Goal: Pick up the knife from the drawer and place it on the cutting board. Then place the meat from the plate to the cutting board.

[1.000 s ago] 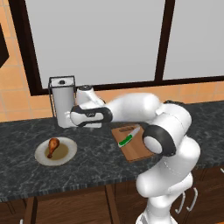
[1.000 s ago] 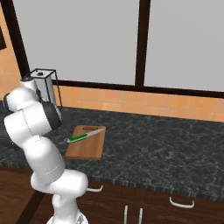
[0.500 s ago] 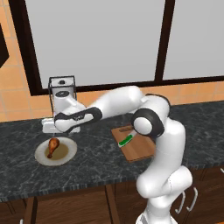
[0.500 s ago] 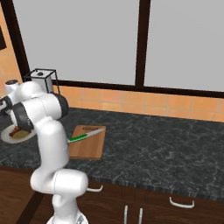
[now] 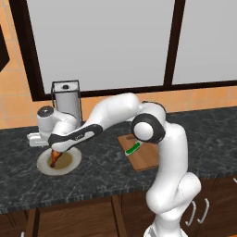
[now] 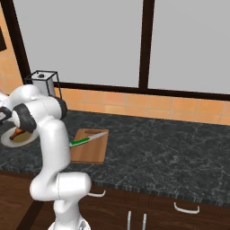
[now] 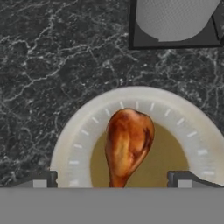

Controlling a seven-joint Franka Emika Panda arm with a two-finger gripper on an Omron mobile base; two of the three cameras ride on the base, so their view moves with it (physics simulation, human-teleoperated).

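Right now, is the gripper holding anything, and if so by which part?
Nothing is held. The gripper is open above the plate, its fingertips standing apart on either side of the meat's bone end, not closed on it.

You see glossy meat (image 7: 128, 144) on a smooth plate (image 7: 83, 131), a wooden cutting board (image 5: 147, 157), and a speckled stone-look counter (image 5: 99, 171).

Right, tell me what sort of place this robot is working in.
A kitchen, rendered rather than real. A dark stone counter runs under big windows with cabinets below, and on it sit a wooden cutting board with a knife and a plate holding a chicken drumstick.
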